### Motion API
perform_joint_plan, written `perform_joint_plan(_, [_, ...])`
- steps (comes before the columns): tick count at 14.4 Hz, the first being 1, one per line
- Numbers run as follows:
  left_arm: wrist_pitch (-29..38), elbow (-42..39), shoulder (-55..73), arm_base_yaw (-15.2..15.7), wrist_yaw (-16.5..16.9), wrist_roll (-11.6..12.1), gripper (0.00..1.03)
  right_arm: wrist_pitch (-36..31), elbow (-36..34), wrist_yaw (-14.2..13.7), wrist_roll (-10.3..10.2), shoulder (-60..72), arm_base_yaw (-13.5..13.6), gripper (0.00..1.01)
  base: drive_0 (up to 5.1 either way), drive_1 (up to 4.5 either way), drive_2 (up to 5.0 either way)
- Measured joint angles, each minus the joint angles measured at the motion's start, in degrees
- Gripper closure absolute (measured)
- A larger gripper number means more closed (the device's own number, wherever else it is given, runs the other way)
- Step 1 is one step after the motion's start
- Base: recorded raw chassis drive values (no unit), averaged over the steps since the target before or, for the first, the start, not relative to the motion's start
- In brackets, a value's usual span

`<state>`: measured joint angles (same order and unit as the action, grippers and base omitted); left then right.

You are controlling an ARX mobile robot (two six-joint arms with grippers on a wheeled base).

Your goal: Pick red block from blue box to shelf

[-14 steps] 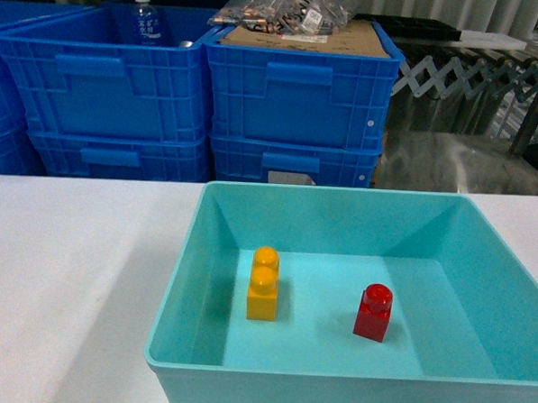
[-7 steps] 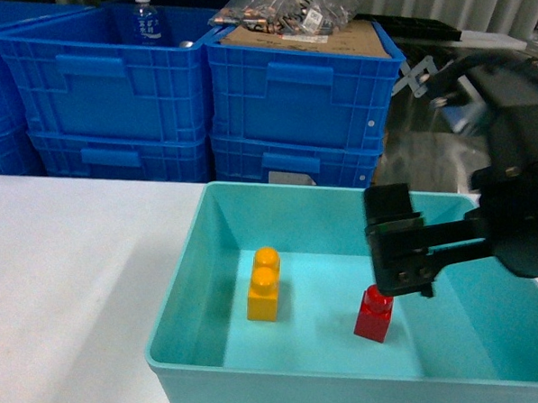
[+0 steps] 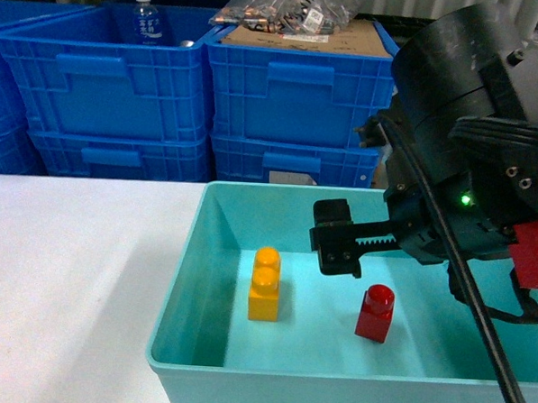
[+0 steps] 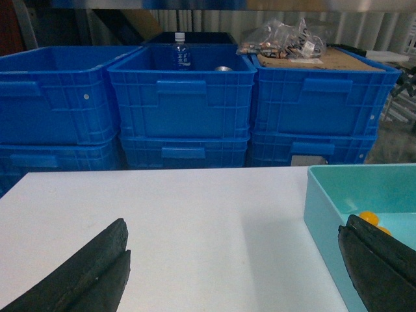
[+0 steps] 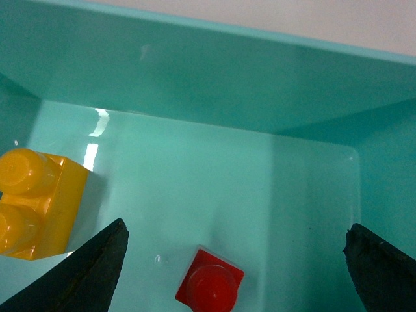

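The red block (image 3: pixel 374 313) stands upright on the floor of the blue box (image 3: pixel 173 341), right of centre. In the right wrist view the red block (image 5: pixel 209 287) lies below and slightly left of the middle of my right gripper (image 5: pixel 235 229). That gripper hangs open above it inside the blue box (image 5: pixel 195 71) and touches nothing. One black finger (image 3: pixel 337 246) shows in the head view, above and left of the block. My left gripper (image 4: pixel 234 227) is open over the white table, left of the box rim (image 4: pixel 318 195). The shelf is out of view.
A yellow two-stud brick (image 3: pixel 265 284) stands left of the red block. Stacked dark blue crates (image 3: pixel 121 94) line the far table edge, one holding a bottle (image 3: pixel 145 19), one topped with cardboard (image 3: pixel 305 36). White table (image 3: pixel 67 272) stretches left of the box.
My right arm has come in from the right and now looms over the box, its finger further left and lower. The red block and yellow brick have not moved.
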<state>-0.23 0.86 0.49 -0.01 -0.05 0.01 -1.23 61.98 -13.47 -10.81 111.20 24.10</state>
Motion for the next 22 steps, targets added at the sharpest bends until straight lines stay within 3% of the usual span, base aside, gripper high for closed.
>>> perform_joint_plan(5, [0.0, 0.0, 0.0, 0.0, 0.02, 0.0, 0.05, 3.93, 3.56, 1.92, -0.35, 7.02, 0.13, 0.03, 0.0, 0.0, 0.0])
perform_joint_plan(8, [0.0, 0.0, 0.0, 0.0, 0.02, 0.0, 0.05, 5.79, 4.79, 3.63, -1.64, 10.29, -1.27, 0.03, 0.0, 0.0, 0.0])
perform_joint_plan(9, [0.02, 0.0, 0.0, 0.0, 0.0, 0.0, 0.05, 6.01, 5.14, 3.76, -1.97, 10.8, -1.29, 0.09, 0.0, 0.0, 0.0])
perform_joint_plan(12, [0.02, 0.0, 0.0, 0.0, 0.0, 0.0, 0.05, 5.99, 5.6, 4.61, -2.62, 12.61, -1.25, 0.42, 0.0, 0.0, 0.0])
perform_joint_plan(13, [0.0, 0.0, 0.0, 0.0, 0.02, 0.0, 0.05, 6.27, 5.92, 4.81, -2.73, 12.87, -1.29, 0.59, 0.0, 0.0, 0.0])
perform_joint_plan(14, [0.0, 0.0, 0.0, 0.0, 0.02, 0.0, 0.05, 5.05, 5.92, 4.85, -2.73, 12.87, -1.29, 0.71, 0.0, 0.0, 0.0])
perform_joint_plan(16, [0.02, 0.0, 0.0, 0.0, 0.02, 0.0, 0.05, 2.1, 4.48, 5.53, -2.84, 11.69, -1.22, 0.72, 0.0, 0.0, 0.0])
perform_joint_plan(19, [0.02, 0.0, 0.0, 0.0, 0.0, 0.0, 0.05, -5.77, -2.08, 3.61, -1.79, 2.51, -0.42, 0.72, 0.0, 0.0, 0.0])
perform_joint_plan(21, [0.02, 0.0, 0.0, 0.0, 0.02, 0.0, 0.05, -14.19, -8.04, 2.19, 0.63, -7.52, 0.66, 0.72, 0.0, 0.0, 0.0])
perform_joint_plan(22, [0.02, 0.0, 0.0, 0.0, 0.0, 0.0, 0.05, -22.38, -14.75, 2.38, 2.97, -17.92, 1.14, 0.72, 0.0, 0.0, 0.0])
